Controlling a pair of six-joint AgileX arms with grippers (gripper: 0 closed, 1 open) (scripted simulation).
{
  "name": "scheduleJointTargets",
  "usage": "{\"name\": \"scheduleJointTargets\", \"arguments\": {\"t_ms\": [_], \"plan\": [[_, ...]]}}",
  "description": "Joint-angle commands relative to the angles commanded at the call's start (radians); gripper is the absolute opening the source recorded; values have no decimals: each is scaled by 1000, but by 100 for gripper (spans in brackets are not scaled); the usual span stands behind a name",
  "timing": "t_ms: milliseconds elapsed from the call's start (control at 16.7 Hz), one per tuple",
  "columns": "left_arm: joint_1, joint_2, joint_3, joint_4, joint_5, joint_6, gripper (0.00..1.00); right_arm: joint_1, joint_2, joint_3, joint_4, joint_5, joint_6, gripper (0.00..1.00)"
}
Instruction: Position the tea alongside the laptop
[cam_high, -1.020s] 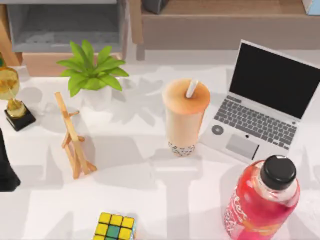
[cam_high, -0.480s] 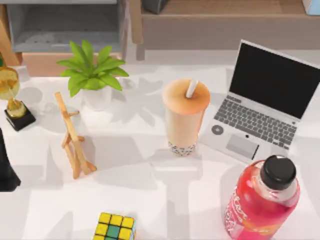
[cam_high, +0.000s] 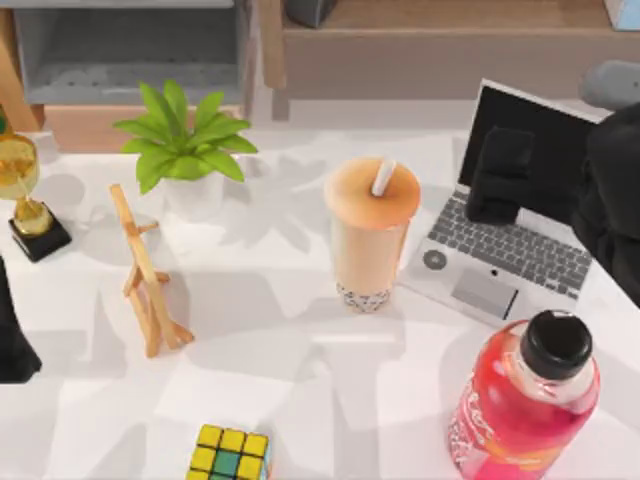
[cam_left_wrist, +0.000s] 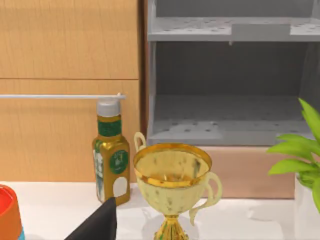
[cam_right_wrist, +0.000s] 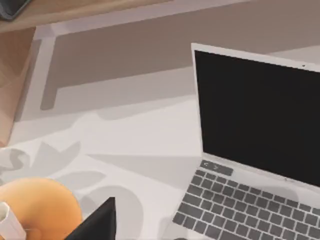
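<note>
— Which step is this looking like to you?

— The approach, I'd judge. The right gripper is hanging over the laptop at the right of the frame, above the keyboard and across the black screen. It is holding nothing, and I cannot tell whether it is spread or closed.

— And the tea?

— It is standing upright at the centre of the frame, just beside the laptop's left edge, with a narrow strip of table between them. In the right wrist view its orange lid is showing at the lower left, and the laptop at the right.

— So it is already sitting nearly alongside.

— By my reckoning, yes. If the arm is going for the cup, it needs to swing left, come down and close around the tapered wall below the lid without clipping the screen.

— What is in the cup?

— Peach-orange milk tea, dark pearls gathering at the base, a white straw poking through the lid. The pink-red bottle at the lower right is looking full of red drink under its black cap.

— The other arm?

— The left arm is sitting parked at the left edge; I cannot tell how its gripper stands.
</note>
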Motion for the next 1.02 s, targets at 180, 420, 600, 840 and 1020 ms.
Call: {"name": "scheduleJointTargets", "arguments": {"t_ms": [180, 420, 600, 840, 1020], "plan": [[0, 0, 0, 0, 0, 0, 100, 143, 234, 143, -54, 99, 108, 100], [0, 0, 0, 0, 0, 0, 100, 277, 466, 264, -110, 189, 209, 100], [0, 0, 0, 0, 0, 0, 100, 321, 544, 295, -132, 218, 243, 100], [0, 0, 0, 0, 0, 0, 100, 324, 549, 296, -133, 220, 246, 100], [0, 0, 0, 0, 0, 0, 100, 311, 558, 296, -115, 213, 232, 100]]}}
